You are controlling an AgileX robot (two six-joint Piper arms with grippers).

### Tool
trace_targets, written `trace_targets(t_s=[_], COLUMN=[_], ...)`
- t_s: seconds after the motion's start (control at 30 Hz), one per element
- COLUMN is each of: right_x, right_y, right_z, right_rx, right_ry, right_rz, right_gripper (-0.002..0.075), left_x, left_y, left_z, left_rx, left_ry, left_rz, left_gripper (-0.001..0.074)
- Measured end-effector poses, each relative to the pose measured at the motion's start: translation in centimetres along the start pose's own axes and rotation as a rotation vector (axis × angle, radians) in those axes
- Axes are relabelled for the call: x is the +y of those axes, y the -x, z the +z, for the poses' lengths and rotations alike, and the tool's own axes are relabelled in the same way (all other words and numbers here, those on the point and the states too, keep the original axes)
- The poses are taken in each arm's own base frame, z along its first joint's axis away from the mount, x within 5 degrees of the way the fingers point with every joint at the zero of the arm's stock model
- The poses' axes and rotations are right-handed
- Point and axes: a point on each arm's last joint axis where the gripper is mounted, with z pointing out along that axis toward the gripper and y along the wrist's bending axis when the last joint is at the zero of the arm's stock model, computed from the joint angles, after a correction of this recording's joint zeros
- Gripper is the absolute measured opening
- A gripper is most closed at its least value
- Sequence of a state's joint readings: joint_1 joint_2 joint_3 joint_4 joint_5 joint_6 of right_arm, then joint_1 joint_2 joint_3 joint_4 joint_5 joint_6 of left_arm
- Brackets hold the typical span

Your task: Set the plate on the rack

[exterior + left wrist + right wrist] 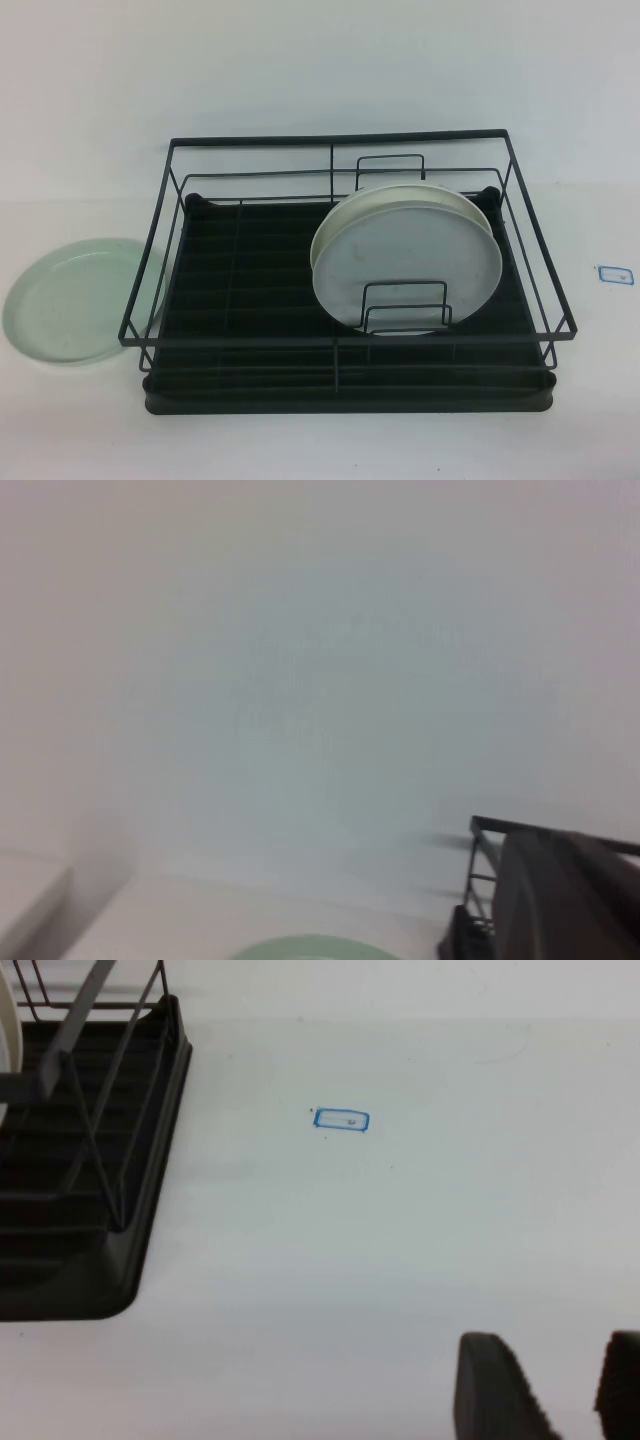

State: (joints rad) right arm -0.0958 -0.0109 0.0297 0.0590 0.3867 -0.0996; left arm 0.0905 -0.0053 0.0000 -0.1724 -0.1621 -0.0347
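The pale mint-green plate (75, 300) lies flat on the white table, just left of the rack; its right edge shows behind the rack's wire corner. Its rim also shows in the left wrist view (310, 948). The black wire rack (340, 390) with its ribbed tray base fills the middle of the table. Neither gripper shows in the high view. My left gripper (575, 905) is a dark blurred shape near the rack's corner (480, 865), above the plate's side. My right gripper (562, 1390) is open and empty over bare table, right of the rack (90, 1210).
A white plate (405, 255) stands on edge in the right half of the rack, held between wire loop dividers (405, 305). A small blue rectangle mark (615, 273) is on the table right of the rack, also in the right wrist view (341, 1120).
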Motion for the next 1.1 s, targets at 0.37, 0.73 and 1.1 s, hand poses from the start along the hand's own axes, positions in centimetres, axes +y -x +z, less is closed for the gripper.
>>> trace_targets(t_s=[0.37, 0.73, 1.1], right_x=[0.0, -0.1, -0.3], right_y=[0.0, 0.0, 3.5], right_z=[0.0, 0.0, -0.7], right_rx=[0.0, 0.001, -0.393], right_ry=[-0.003, -0.01, -0.004], right_rz=[-0.006, -0.02, 0.133], right_gripper=[0.0281, 0.0281, 0.0281], left_x=[0.1, 0.1, -0.1], left_y=[-0.2, -0.2, 0.9], left_z=[0.0, 0.0, 0.0], left_rx=[0.017, 0.019, -0.097], left_ry=[0.007, 0.007, -0.015], left_rz=[-0.079, -0.079, -0.045], left_gripper=[0.0, 0.0, 0.0])
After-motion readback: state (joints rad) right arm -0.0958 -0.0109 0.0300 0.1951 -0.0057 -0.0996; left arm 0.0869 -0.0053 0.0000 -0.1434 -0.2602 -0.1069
